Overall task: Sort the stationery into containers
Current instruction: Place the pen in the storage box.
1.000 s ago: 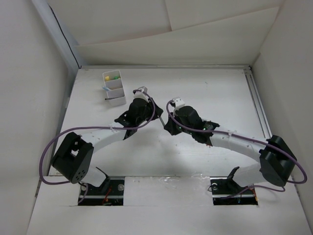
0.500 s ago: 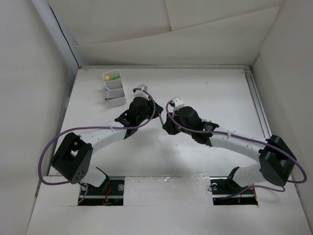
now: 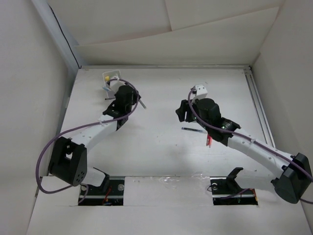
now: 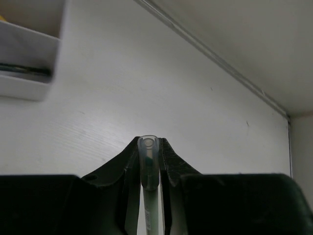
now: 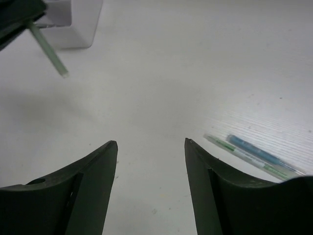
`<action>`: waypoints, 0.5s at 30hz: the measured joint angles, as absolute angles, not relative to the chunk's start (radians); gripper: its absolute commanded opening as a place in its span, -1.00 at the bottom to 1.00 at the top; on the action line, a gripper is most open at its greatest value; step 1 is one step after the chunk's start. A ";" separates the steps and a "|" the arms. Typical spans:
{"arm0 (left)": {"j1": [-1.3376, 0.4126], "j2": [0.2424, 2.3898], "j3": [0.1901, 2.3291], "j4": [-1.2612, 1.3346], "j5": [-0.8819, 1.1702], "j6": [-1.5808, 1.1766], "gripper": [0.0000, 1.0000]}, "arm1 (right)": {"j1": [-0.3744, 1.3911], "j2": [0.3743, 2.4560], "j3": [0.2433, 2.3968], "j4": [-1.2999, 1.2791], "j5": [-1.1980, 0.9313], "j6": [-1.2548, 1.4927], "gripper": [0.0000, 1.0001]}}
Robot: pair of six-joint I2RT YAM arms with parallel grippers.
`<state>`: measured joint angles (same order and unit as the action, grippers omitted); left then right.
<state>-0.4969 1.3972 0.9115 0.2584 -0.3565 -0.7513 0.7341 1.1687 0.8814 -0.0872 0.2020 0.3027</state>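
My left gripper (image 3: 133, 98) is shut on a grey pen (image 4: 148, 159), whose capped end sits level with the fingertips. It hovers just right of the white container (image 3: 110, 78), which shows a yellow piece (image 3: 106, 77) and is partly hidden by the arm. In the left wrist view the container (image 4: 27, 73) is at the upper left. My right gripper (image 5: 150, 143) is open and empty above bare table. To its right lie a teal-blue pen (image 5: 257, 151) and a green-marked pen (image 5: 244, 156). From above I see a dark blue pen (image 3: 193, 129) and red pens (image 3: 209, 141) beside the right arm.
White walls enclose the table (image 3: 161, 156) on three sides, and a rail (image 3: 258, 105) runs along its right edge. The held pen (image 5: 48, 48) and the container's corner (image 5: 80, 24) appear at the top left of the right wrist view.
The left arm has swung up and left to the container with the pen. The right gripper has opened and drawn back to the right, uncovering pens on the table.
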 measured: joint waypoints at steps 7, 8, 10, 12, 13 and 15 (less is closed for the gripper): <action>-0.302 1.466 1.022 0.187 -0.514 -0.793 -1.00 | 0.665 1.125 0.791 -0.066 0.233 0.339 0.26; -0.294 1.488 1.050 0.179 -0.548 -0.792 -1.00 | 0.661 1.122 0.781 -0.067 0.233 0.344 0.26; -0.291 1.536 1.108 0.156 -0.623 -0.775 -1.00 | 0.658 1.119 0.768 -0.067 0.228 0.347 0.26; -0.292 1.598 1.180 0.141 -0.689 -0.746 -1.00 | 0.656 1.112 0.767 -0.066 0.226 0.348 0.26; -0.293 1.627 1.208 0.140 -0.721 -0.727 -1.00 | 0.656 1.105 0.767 -0.064 0.226 0.348 0.26; -0.292 1.675 1.246 0.136 -0.778 -0.690 -1.00 | 0.656 1.087 0.767 -0.054 0.224 0.352 0.26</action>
<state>-0.2924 1.6749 1.2465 0.1360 -0.7776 -0.6903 0.6556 1.0874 0.7666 -0.0544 0.2237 0.3515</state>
